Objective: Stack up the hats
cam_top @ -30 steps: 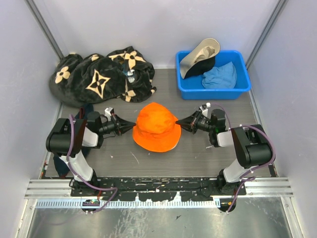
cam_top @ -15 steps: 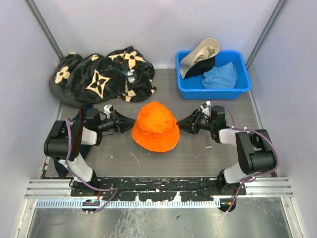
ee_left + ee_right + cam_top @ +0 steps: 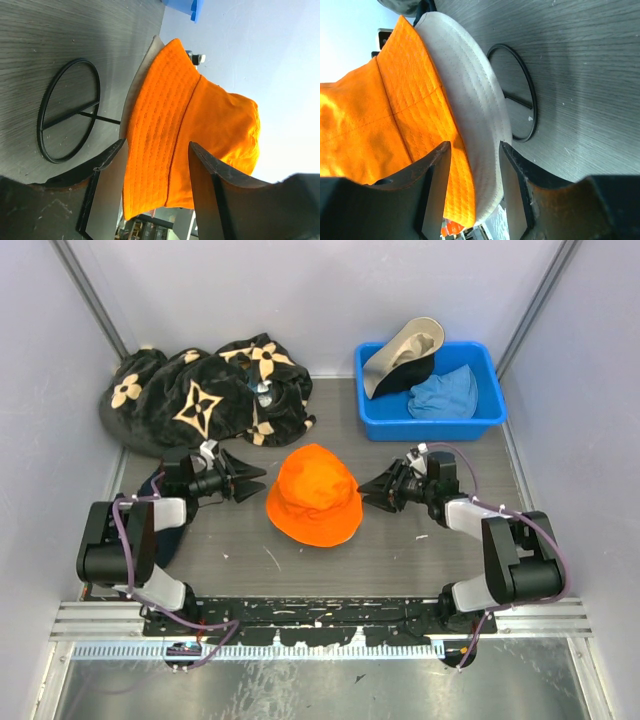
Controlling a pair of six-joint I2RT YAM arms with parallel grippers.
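The orange hat sits crown up on a stand in the middle of the table. In the right wrist view a cream brim shows under the orange hat. My left gripper stands open just left of the hat, a little apart from it. My right gripper stands open at its right brim edge; I cannot tell if it touches. The left wrist view looks between the open left gripper at the orange hat. The right gripper frames both brims. A beige hat and a light blue hat lie in the blue bin.
A large black cloth with tan flowers is heaped at the back left. A dark navy garment lies under the left arm. A black ring, the foot of the hat's stand, lies flat on the table under the hat. Grey walls close both sides.
Both grippers have opened and let go of the hat's brim. The left gripper has drawn back to the left and away; the right has moved back slightly. The hat stays put.
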